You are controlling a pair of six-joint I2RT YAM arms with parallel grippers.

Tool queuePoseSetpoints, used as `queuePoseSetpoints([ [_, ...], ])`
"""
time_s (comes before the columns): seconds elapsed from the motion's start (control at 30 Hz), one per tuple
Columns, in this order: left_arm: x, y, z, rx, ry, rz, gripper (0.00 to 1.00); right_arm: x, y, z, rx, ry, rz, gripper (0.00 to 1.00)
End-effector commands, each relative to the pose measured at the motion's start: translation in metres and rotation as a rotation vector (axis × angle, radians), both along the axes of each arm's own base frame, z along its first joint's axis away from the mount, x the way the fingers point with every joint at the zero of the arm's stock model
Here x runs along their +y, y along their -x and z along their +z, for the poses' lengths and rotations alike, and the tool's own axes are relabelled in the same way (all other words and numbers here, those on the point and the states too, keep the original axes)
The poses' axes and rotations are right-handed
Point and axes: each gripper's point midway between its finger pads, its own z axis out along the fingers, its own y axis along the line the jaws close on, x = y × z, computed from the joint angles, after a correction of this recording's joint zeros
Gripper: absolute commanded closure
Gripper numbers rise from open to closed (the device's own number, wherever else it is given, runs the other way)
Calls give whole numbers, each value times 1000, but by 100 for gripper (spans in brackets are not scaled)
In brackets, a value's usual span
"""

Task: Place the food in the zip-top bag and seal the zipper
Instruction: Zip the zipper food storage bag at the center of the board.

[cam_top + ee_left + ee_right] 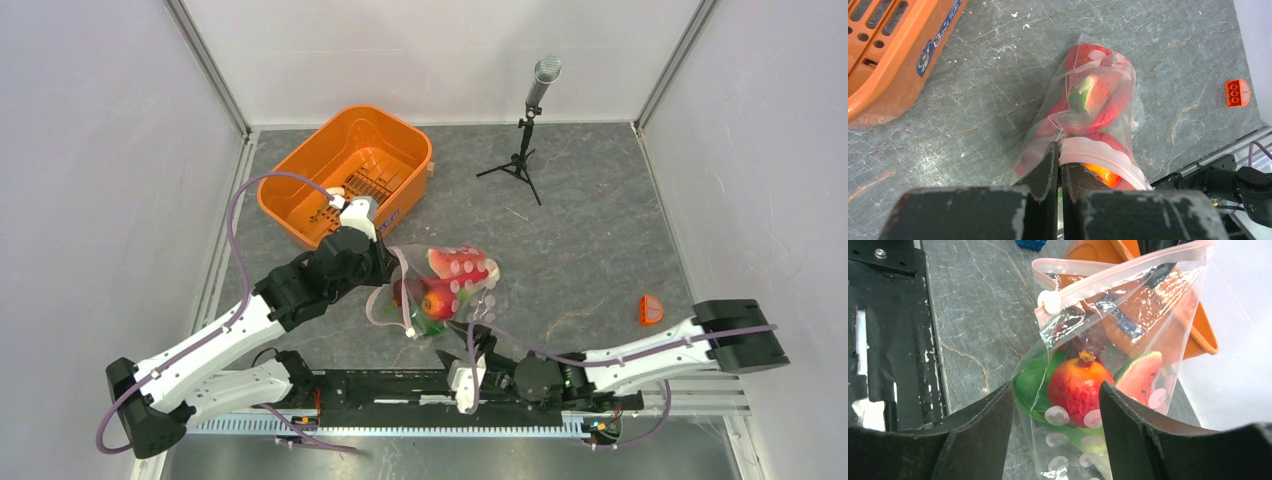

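The clear zip-top bag hangs upright near the table's middle with the food inside: a red round fruit, a watermelon slice and a green leafy piece. My left gripper is shut on the pale pink zipper at one end of the mouth and holds the bag up. The mouth gapes, and a white slider sits on the strip. My right gripper is open, both fingers on the near side of the bag's lower part, without pressing it.
The orange tub stands at the back left, just behind the left wrist. A microphone on a small tripod is at the back. An orange block lies to the right. The black base rail runs along the near edge.
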Motion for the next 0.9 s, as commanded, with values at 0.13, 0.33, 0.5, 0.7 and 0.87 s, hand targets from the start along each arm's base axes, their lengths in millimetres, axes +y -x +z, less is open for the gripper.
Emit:
queuePoseSetpoints([
  [0.13,-2,-3,19,-37,70,16,98,8,-16,57,-109,-285,-214,36],
  [0.33,-3,-2,22,-45,83,4,98,27,-10,58,-111,-304,-181,39],
  [0.5,-5,-1,22,-45,89,-10,98,45,1,36,-43,-275,-124,38],
  [0.7,-4,0,22,-50,89,-11,98,49,6,30,23,-313,-105,38],
  [0.87,-3,0,24,-54,92,-12,98,47,-2,33,-19,-338,-152,39],
])
